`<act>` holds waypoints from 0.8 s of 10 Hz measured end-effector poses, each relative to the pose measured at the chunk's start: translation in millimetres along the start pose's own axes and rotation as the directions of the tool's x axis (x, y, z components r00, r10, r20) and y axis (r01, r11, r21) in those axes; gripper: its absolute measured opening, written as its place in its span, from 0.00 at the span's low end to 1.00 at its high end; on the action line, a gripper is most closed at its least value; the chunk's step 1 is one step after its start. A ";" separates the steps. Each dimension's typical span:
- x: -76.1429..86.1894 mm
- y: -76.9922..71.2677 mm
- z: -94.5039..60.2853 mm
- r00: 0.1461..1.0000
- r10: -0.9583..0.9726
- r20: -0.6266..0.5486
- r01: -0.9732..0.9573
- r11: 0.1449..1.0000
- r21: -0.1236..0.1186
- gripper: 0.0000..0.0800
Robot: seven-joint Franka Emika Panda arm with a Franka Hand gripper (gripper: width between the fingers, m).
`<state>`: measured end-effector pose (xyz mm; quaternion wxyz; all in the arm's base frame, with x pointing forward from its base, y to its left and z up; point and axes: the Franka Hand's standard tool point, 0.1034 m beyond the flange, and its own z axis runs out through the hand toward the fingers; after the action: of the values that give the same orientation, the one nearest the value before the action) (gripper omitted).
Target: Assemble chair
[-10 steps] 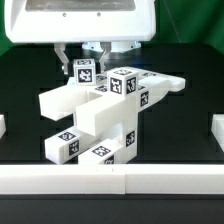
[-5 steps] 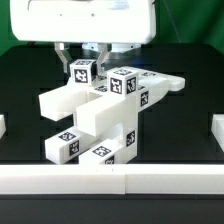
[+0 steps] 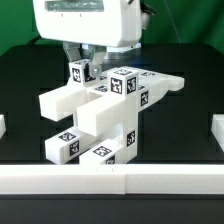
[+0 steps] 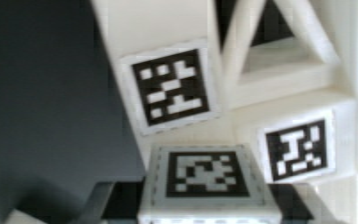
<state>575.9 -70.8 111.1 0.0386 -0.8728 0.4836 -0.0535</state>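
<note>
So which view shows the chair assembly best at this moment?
The exterior view: the chair appears whole, a blocky white structure of tagged pieces standing on the black table, with the gripper at its upper rear. The wrist view shows only a close, blurred patch of white surfaces with three tags.

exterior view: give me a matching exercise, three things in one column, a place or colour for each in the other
Things:
1. chair
2. gripper
3. table

Place or colour:
A. black
B. white, with tag stickers
C. above the structure, at a tagged block on its top

Pairs: 1-B, 2-C, 3-A
</note>
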 end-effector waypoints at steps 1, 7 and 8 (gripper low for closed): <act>-0.5 -0.5 0.2 0.994 0.106 0.007 -0.106 0.994 0.008 0.36; -0.7 -0.8 0.4 0.998 0.066 0.006 -0.066 0.998 0.007 0.68; -0.5 -0.7 0.4 0.998 -0.056 0.004 0.056 0.998 0.007 0.79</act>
<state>576.2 -70.0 110.8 0.0414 -0.8860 0.4587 -0.0543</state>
